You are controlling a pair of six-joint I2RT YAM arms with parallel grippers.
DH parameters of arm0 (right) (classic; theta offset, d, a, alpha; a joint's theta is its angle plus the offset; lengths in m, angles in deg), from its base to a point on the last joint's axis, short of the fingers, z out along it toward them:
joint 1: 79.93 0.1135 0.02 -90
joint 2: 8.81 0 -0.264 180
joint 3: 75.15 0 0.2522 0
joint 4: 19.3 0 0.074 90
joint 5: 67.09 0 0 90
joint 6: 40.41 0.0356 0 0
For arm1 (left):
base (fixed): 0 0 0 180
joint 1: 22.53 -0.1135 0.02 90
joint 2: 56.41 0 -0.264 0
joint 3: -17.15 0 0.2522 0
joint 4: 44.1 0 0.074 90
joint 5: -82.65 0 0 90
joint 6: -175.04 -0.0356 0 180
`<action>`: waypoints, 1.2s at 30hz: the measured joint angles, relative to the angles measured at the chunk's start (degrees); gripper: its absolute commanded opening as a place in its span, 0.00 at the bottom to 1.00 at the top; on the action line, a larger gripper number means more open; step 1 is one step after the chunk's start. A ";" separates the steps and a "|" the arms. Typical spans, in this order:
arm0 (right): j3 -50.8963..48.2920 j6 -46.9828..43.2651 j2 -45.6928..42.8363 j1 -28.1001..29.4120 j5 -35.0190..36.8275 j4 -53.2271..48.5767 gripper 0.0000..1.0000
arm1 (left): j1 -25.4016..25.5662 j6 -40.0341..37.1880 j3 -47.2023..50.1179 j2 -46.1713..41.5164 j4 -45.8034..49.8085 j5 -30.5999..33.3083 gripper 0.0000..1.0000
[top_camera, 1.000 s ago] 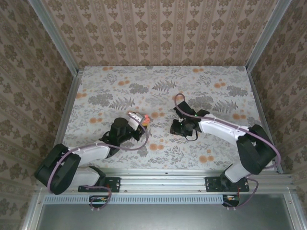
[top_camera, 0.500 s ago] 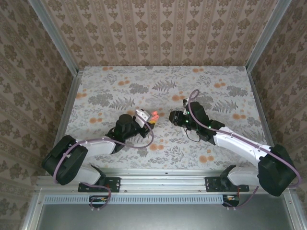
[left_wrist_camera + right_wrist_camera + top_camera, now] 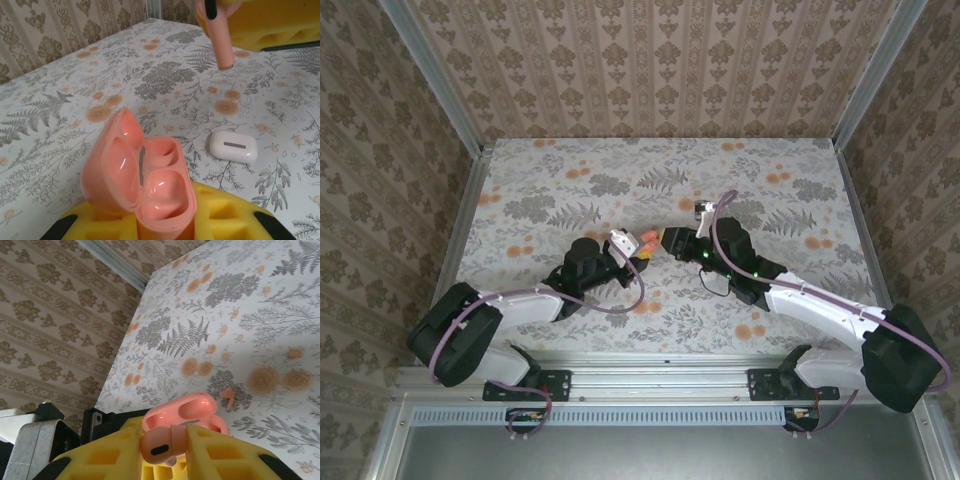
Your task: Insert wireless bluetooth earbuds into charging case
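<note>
In the top external view, both arms are seen stretched low over the worktop [image 3: 570, 170]. Their forearms are angled inward, so that the left gripper [image 3: 632, 247] and the right gripper [image 3: 670, 238] are brought almost tip to tip. A coral-pink charging case [image 3: 646, 240] is seen at the left gripper's tip, just in front of the right gripper. Its lid and whatever is carried by the right gripper are too small to be made out from above. The worktop beneath the right wrist is hidden by the arm.

In the left wrist view, the case is shown clamped upright between the left gripper's yellow pads, which are pressed against its body. The lid is swung open to the left and both wells are seen empty; the case's bottom is cut off by the frame edge. Above and ahead, the right gripper is cut off at the top edge, with a coral-pink earbud [image 3: 222, 45] pinched in it, stem hanging down. A closed white case [image 3: 233, 146] is seen lying flat ahead and to the right of the left gripper, apart from it.

In the right wrist view, the earbud is shown pinched between the right gripper's yellow fingers, a dark oval on it facing the camera. The open case is seen just beyond the fingertips, partly hidden by the earbud. A second earbud [image 3: 228, 397] is seen lying loose on the worktop, ahead and to the right.
</note>
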 measured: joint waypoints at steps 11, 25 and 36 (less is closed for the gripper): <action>0.07 -0.44 4.13 2.14 0.00 3.58 0.27 | 0.31 -0.87 -1.64 -1.81 0.04 0.04 0.15; 1.42 -0.87 6.21 2.93 0.00 6.58 0.27 | 0.72 -0.87 -1.70 -2.40 0.59 0.07 0.15; 1.44 -1.68 7.19 3.50 0.07 8.90 0.26 | 0.72 0.81 -2.16 -3.26 0.90 0.68 0.15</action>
